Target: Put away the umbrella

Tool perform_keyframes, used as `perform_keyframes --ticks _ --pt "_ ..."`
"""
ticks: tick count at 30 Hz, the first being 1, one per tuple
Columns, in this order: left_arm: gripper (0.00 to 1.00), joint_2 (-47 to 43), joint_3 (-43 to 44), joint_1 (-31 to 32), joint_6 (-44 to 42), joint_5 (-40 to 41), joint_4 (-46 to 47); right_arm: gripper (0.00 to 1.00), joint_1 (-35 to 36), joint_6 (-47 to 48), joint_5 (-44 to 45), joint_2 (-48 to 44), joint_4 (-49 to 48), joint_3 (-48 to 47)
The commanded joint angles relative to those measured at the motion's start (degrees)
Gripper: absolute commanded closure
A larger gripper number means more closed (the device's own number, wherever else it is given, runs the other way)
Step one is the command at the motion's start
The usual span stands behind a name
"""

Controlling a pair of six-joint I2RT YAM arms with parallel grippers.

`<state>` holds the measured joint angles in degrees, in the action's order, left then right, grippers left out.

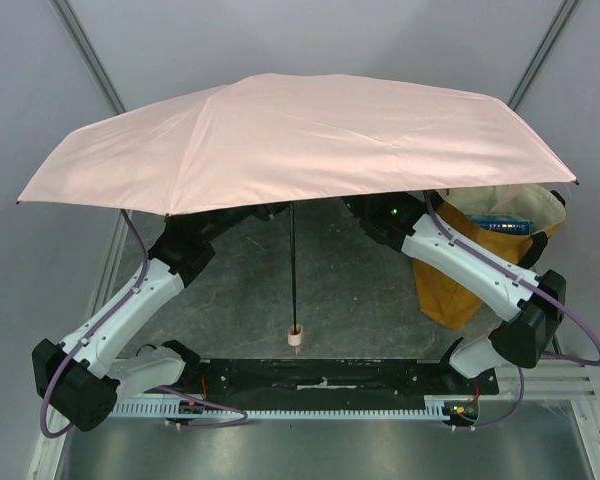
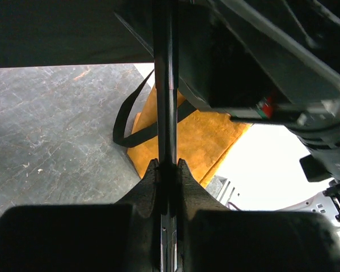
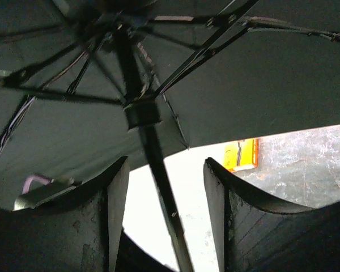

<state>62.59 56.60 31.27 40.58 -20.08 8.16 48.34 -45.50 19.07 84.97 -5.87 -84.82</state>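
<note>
- Umbrella [image 1: 300,140] stands open, its pale pink canopy spread over most of the desk [image 1: 350,290] and hiding both wrists from above.
- Shaft [image 2: 165,85] runs upright, with the small pink handle [image 1: 295,338] at its lower end near the arm bases.
- Left gripper [image 2: 167,164] is clamped tight on the shaft, fingers pressed against it from both sides.
- Right gripper [image 3: 165,160] sits under the canopy with its jaws apart; the shaft passes between them, nearer the left finger, below the rib hub.
- Mustard tote bag [image 1: 480,260] stands to the right, partly under the canopy edge.
</note>
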Motion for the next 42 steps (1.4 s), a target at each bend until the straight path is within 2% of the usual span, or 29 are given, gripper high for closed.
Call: perform_keyframes --ticks 1,12,15,18,21,23,27,28,29,30,32,34,38,41,42 --pt "0.98 -2.6 3.2 0.1 -2.9 -1.1 4.1 0.39 -1.1 -4.6 1.8 1.5 -7.9 -3.8" --pt "0.98 -3.1 2.9 0.1 -1.9 -2.2 3.4 0.41 -3.5 -5.9 -1.6 5.0 -14.1 -6.9" --pt "0.98 -3.3 2.6 0.1 -1.5 -2.9 3.3 0.55 -3.7 -5.0 -2.1 5.7 -14.2 -7.7" --pt "0.98 -3.6 2.3 0.2 -1.3 -3.2 3.1 0.63 -4.0 -3.9 -3.2 6.4 -14.7 -7.8" --pt "0.98 -3.7 2.5 0.1 -0.8 -3.8 3.1 0.64 -4.5 -3.4 -7.0 7.6 -16.3 -7.7" --pt "0.98 -3.8 2.6 0.1 -0.6 -4.3 3.1 0.70 -4.7 -2.9 -6.9 7.4 -17.5 -6.9" --pt "0.98 -4.1 2.3 0.2 -0.1 -4.3 3.1 0.72 -5.0 -2.5 -7.3 7.3 -19.9 -6.0" --pt "0.98 -3.9 2.3 0.1 0.2 -4.4 3.1 0.77 -5.1 -1.9 -8.1 7.5 -21.6 -5.9" --pt "0.98 -3.8 2.3 0.2 0.5 -4.6 3.3 0.99 -5.0 -0.8 -9.3 7.7 -24.4 -5.5" --pt "0.98 -3.9 2.3 0.1 0.6 -4.7 3.3 1.00 -5.3 -0.3 -11.2 8.1 -26.6 -5.2" --pt "0.98 -3.8 2.3 0.2 1.3 -5.0 3.7 1.00 -6.1 -1.4 -18.7 8.9 -38.3 -2.1" --pt "0.98 -4.5 2.2 0.0 1.3 -4.4 3.9 1.00 -6.1 -2.5 -21.3 8.8 -37.7 -2.1" --pt "0.98 -4.7 3.5 -0.2 0.2 -3.0 1.8 1.00 -6.0 -4.5 -21.0 6.7 -35.2 -0.4" --pt "0.98 -4.6 4.7 -0.7 -1.6 -2.3 0.2 1.00 -7.4 -11.0 -21.8 6.6 -38.7 2.3" --pt "0.94 -4.5 4.4 -0.7 -1.4 -2.2 0.1 1.00 -7.4 -11.9 -21.4 6.5 -40.5 2.9"
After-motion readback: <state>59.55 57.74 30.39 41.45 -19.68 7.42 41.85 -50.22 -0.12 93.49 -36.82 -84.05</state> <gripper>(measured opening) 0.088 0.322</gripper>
